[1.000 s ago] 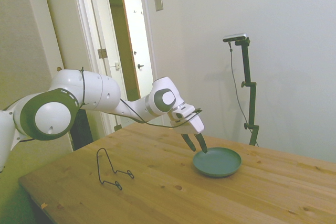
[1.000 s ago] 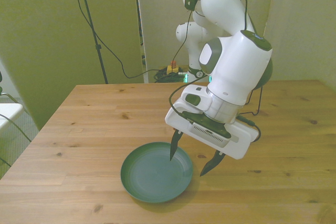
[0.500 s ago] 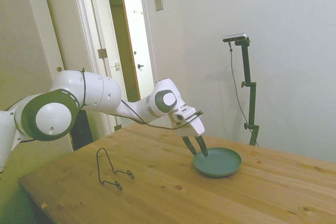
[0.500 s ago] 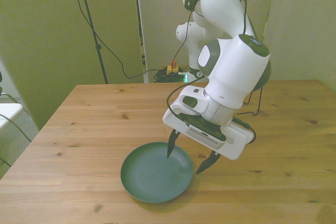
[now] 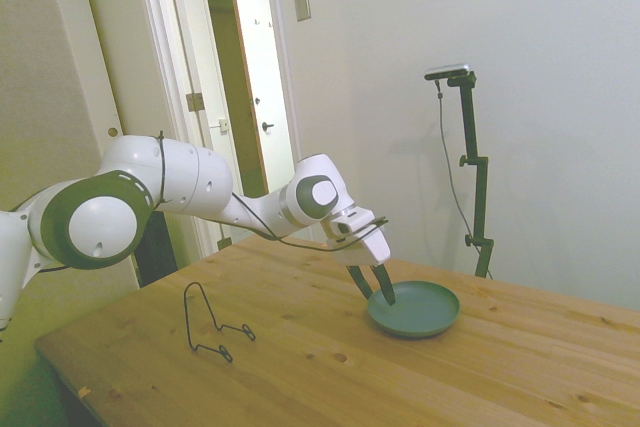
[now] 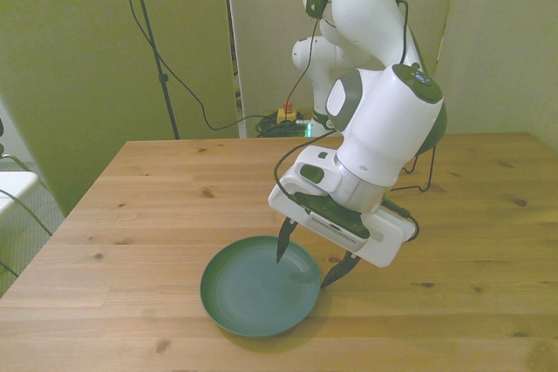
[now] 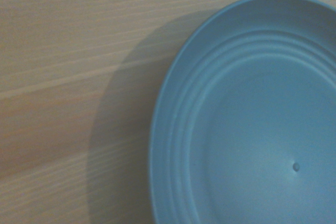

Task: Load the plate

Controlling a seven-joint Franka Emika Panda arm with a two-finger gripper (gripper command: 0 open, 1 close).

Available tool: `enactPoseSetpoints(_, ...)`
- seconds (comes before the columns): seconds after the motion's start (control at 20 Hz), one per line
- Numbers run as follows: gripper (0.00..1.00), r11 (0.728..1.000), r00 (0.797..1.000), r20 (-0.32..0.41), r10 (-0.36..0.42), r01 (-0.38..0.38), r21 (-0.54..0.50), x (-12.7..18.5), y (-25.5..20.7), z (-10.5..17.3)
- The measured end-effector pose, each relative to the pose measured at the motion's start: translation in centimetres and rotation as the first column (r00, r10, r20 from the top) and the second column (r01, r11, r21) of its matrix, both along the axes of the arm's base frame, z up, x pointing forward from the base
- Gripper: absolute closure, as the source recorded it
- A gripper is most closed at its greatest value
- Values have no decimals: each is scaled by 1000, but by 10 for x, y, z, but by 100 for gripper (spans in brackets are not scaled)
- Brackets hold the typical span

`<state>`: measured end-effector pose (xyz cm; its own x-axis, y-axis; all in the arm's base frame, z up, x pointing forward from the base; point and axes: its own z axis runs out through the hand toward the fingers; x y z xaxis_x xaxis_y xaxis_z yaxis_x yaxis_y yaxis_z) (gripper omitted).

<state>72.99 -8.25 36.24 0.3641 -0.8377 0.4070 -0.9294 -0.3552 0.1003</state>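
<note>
Plate lies flat on the tabletop, open face up; being round, it has no long axis or pointing direction that I can read. It sits directly under my jaws, and I see nothing on it in any view. My gripper hangs tilted over the plate's rim on the front view's right, jaws spread apart and gripping nothing: one fingertip is over the dish inside the rim, the other just outside it above bare wood. I cannot tell whether either tip touches the plate. The wrist view shows the plate close up with its concentric ridges and a small speck on its floor. In the side view the plate is just below the gripper, while a thin black wire stand stands well apart from the jaws, back toward the arm's base side. Compared with a second ago, the gripper has shifted slightly toward the plate's centre and the jaws look a little narrower; the plate has not moved.
</note>
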Motion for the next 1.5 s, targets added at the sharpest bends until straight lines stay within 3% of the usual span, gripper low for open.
enactPoseSetpoints(0.5,100,1000,1000,-5,-5,6,25,1,0,-6)
enactPoseSetpoints(1.25,100,990,1000,1,-21,21,141,7,-5,-2)
enactPoseSetpoints(1.5,100,975,998,33,-47,39,218,12,0,8)
